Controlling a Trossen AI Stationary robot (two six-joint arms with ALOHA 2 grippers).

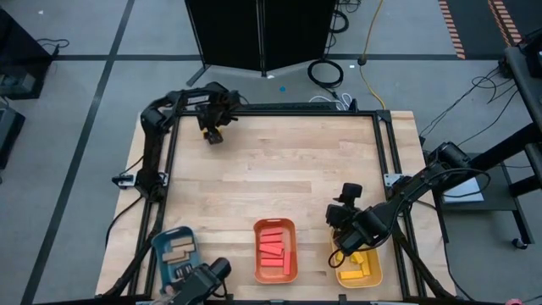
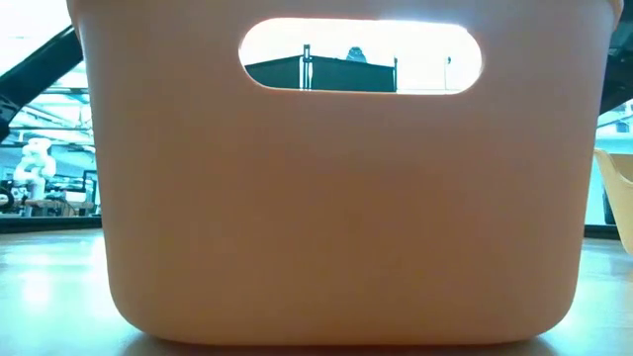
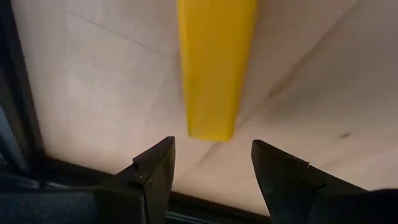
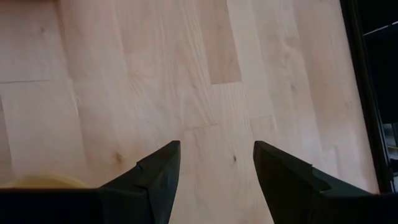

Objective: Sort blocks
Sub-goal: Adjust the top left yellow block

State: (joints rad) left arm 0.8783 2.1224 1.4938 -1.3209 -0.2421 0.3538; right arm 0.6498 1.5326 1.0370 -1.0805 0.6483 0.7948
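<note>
One yellow block (image 3: 214, 68) lies flat on the wood near the table's far left corner. My left gripper (image 3: 211, 146) hangs over it there (image 1: 212, 134), open, with the block's near end just ahead of the fingertips and not between them. In the high view the gripper hides part of this block. Red blocks (image 1: 273, 250) lie in the orange tray (image 1: 290, 227), yellow blocks (image 1: 360, 264) in the yellow tray (image 1: 375, 280), and tan blocks (image 1: 178, 247) in the blue tray (image 1: 157, 246). My right gripper (image 1: 339, 222) is open above bare wood (image 4: 216, 146), beside the yellow tray's far end.
The three trays stand in a row along the table's near edge. In the low view the orange tray's wall (image 2: 336, 198) fills the picture. A black metal frame (image 1: 296, 110) runs around the tabletop. Bare wood (image 1: 288, 169) spreads across the table's middle.
</note>
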